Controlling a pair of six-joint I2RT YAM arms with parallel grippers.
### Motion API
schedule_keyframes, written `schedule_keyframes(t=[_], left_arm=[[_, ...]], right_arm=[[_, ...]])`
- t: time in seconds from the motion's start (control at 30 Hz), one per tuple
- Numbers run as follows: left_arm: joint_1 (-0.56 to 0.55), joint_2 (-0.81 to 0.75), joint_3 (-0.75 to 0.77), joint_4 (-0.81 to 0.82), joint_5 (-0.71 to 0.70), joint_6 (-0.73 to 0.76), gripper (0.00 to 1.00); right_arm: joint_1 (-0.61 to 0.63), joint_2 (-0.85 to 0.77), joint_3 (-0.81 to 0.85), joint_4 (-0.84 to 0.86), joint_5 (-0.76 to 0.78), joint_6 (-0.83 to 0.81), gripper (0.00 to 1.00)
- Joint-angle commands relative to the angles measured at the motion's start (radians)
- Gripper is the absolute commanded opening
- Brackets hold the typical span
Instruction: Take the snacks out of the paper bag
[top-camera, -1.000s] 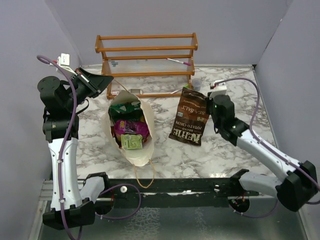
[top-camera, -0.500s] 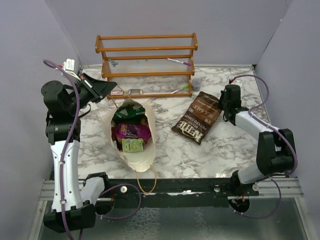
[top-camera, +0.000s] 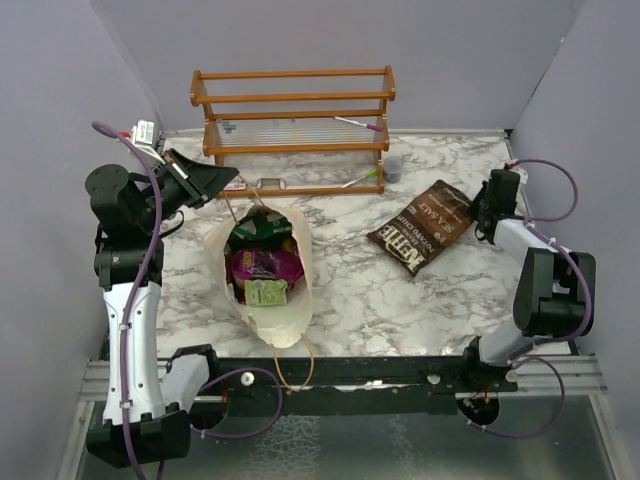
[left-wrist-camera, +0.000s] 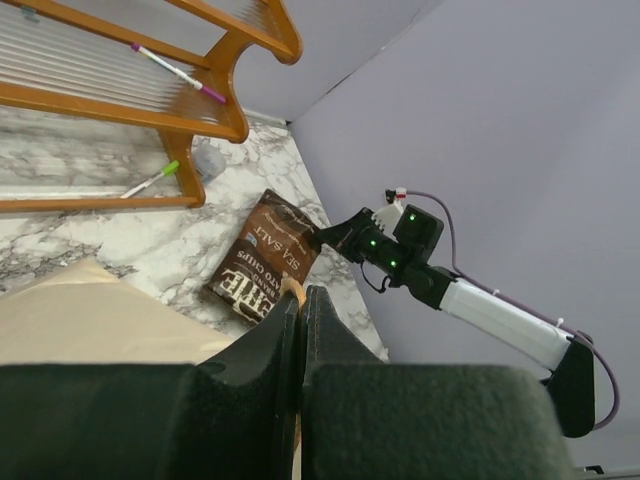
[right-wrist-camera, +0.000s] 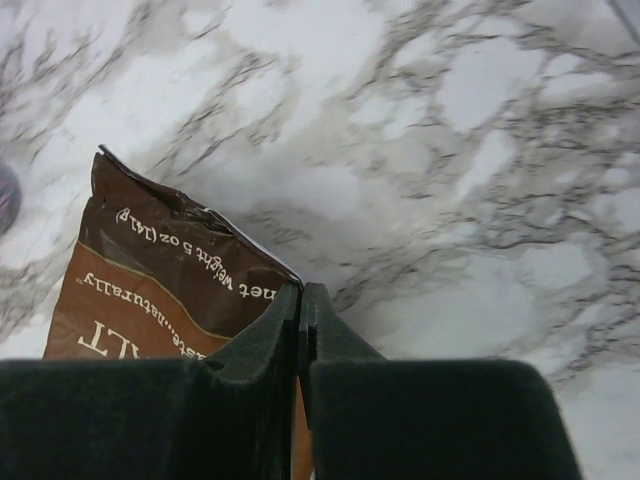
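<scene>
Right wrist view has the brown packet (right-wrist-camera: 150, 290) at lower left, its top corner clamped in the right pincer (right-wrist-camera: 301, 292), with marble bench (right-wrist-camera: 480, 150) close beneath. From above, the packet looks to be lying flat at centre right of the frame, well apart from the bag (top-camera: 290, 318). The bag sits at centre left, with a green packet (top-camera: 255, 228), a magenta packet (top-camera: 262, 263) and a light green packet (top-camera: 265, 291) showing in its mouth. The left pincer (top-camera: 232, 182) is closed on the cord handle (left-wrist-camera: 292, 291), apparently holding the mouth up and open in front of the rack (top-camera: 290, 100). The step looks like setting the brown packet down. To do it well, let the packet settle fully on the bench, part the fingers wide, then lift straight off the corner so the foil is not dragged or flipped. The left hold should stay taut and steady so the bag neither tips nor collapses before the next reach.
</scene>
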Motion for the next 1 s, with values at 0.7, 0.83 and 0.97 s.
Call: schedule_keyframes(t=[0.7,0.83,0.97], left_arm=[[-0.015,0.01,0.011,0.041,0.015,0.027,0.0],[-0.016,0.007,0.016,0.038,0.015,0.03,0.0],[-0.016,0.004,0.017,0.041,0.02,0.027,0.0]], right_arm=[[0.318,-0.535,-0.134,-0.081,-0.53,-0.021,0.81],[0.318,-0.61,-0.178,-0.18,-0.355,-0.067,0.81],[0.318,-0.682,-0.242,-0.13,-0.484,-0.066,0.81]])
